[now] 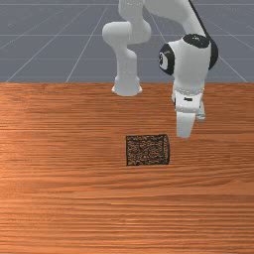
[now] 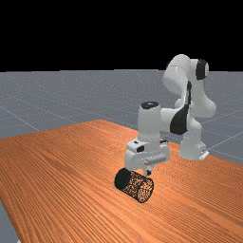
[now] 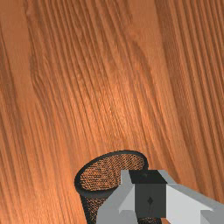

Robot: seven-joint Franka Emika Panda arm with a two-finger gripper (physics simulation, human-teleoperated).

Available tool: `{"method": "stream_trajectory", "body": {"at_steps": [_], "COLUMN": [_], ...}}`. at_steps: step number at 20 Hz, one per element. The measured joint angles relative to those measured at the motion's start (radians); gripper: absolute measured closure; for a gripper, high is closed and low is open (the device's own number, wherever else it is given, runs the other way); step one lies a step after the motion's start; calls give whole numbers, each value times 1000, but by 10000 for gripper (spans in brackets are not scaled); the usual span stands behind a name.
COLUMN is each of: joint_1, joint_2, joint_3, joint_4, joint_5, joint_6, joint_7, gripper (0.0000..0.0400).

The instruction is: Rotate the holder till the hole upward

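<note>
While the holder (image 1: 147, 150) lies flat, long axis horizontal, mouth facing sideways.

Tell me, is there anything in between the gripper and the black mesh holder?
Nothing that I can see. In the front view, the gripper hangs just past the right end of the black mesh holder, and no other thing stands between them.

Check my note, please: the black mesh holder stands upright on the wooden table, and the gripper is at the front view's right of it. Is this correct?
Not upright: the far view shows the black mesh holder lying on its side on the wooden table. The gripper is indeed at the front view's right.
</note>
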Motion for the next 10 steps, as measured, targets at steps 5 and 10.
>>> {"method": "stream_trajectory", "body": {"at_steps": [5, 10], "joint_1": [87, 62], "joint_2": [26, 66], "joint_3": [66, 57], "joint_4": [165, 143], "joint_5": [-23, -8], "joint_6": [-162, -95], "joint_7": [-64, -76], "gripper": [400, 400]}}
